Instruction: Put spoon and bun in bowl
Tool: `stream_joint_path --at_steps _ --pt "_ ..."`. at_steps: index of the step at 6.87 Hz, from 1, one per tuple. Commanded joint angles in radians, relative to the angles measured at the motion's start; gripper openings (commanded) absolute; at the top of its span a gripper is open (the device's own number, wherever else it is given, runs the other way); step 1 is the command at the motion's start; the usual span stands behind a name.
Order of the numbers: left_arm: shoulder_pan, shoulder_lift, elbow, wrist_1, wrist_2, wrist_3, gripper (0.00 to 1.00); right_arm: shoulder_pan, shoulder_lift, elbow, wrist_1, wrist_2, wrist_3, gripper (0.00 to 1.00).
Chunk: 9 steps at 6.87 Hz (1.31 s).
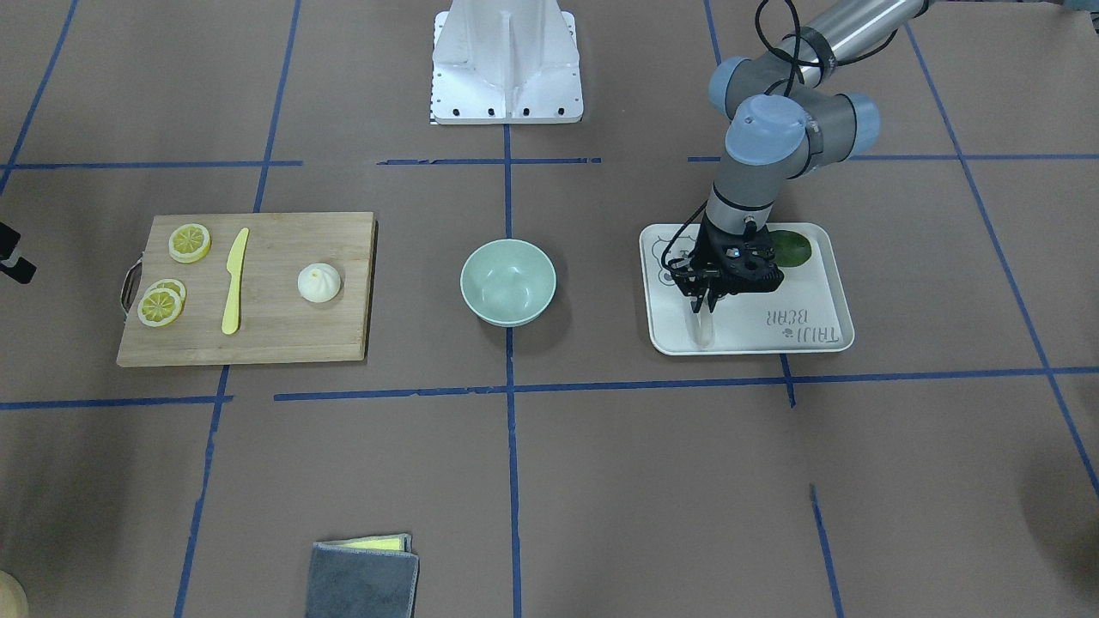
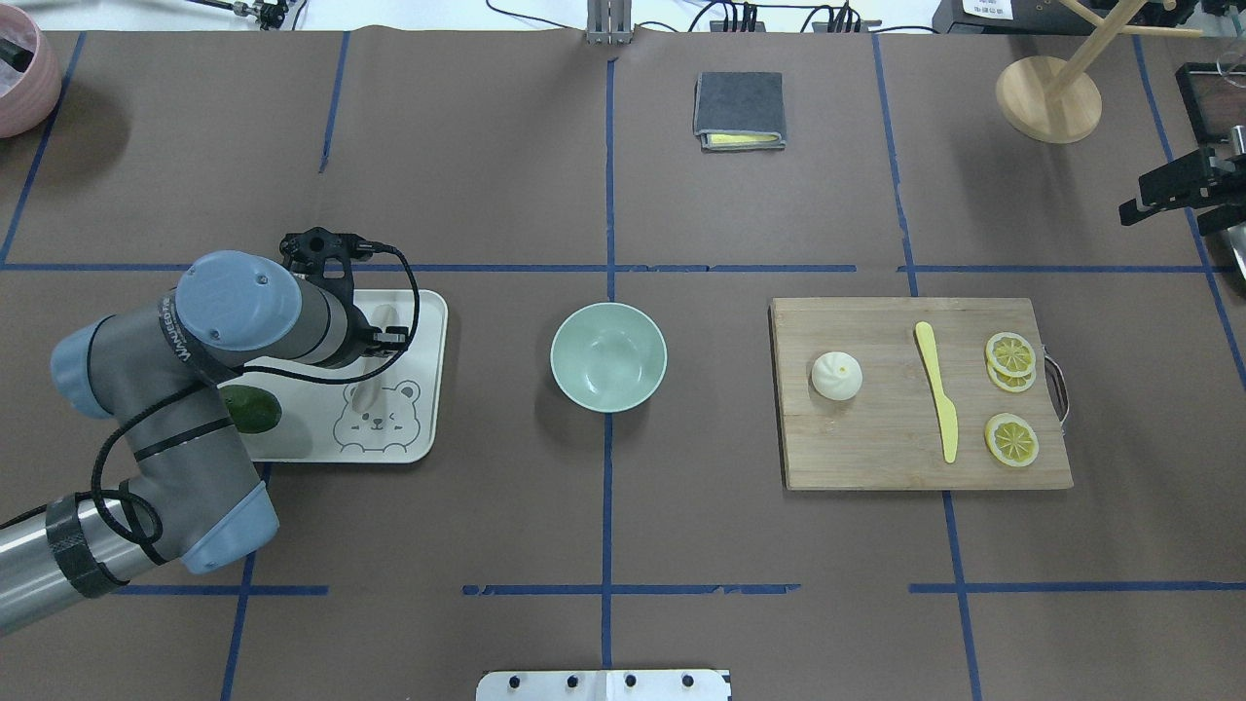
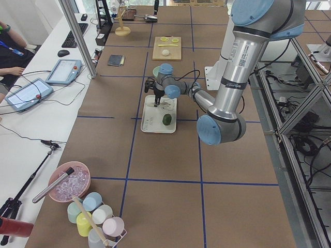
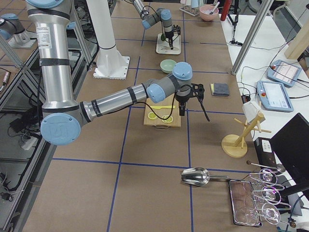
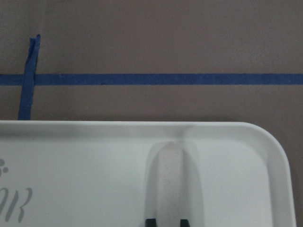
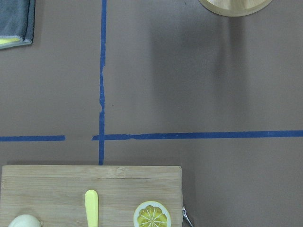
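The small pale beige plastic spoon [image 5: 169, 179] lies on a white rectangular tray [image 1: 816, 292] to the robot's left of the round mint-green bowl [image 2: 608, 356]. The tray is printed with a bear face and what reads as "TAIJI BEAR". The left gripper [image 1: 702, 302] has its jaws drawn in against the spoon's handle. The round white pleated bun [image 2: 836, 376] sits on a wooden cutting board [image 2: 876, 448] to the bowl's right. The right gripper [image 2: 1168, 195] hangs beyond the board, and it is fully open.
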Motion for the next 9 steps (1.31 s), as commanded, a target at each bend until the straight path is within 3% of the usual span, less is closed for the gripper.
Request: stream_joint_path --at_steps 1,3,4,6,9 --pt "-0.013 0.0 -0.059 0.053 -0.001 0.003 0.0 -0.028 0.027 0.002 0.0 -0.009 0.05 1.0" --pt "-0.083 -0.017 -0.17 0.224 -0.007 0.014 0.0 -0.141 0.058 0.003 0.003 -0.079 0.164 1.0" --pt "-0.09 -0.064 -0.172 0.254 -0.009 0.011 0.0 -0.202 0.084 0.005 0.003 -0.127 0.22 1.0" --pt "-0.095 -0.17 -0.135 0.294 -0.033 -0.093 0.0 -0.362 0.123 0.028 0.008 -0.261 0.378 1.0" --pt "-0.07 -0.311 0.006 0.256 -0.03 -0.291 0.0 -0.555 0.155 0.046 0.049 -0.433 0.523 1.0"
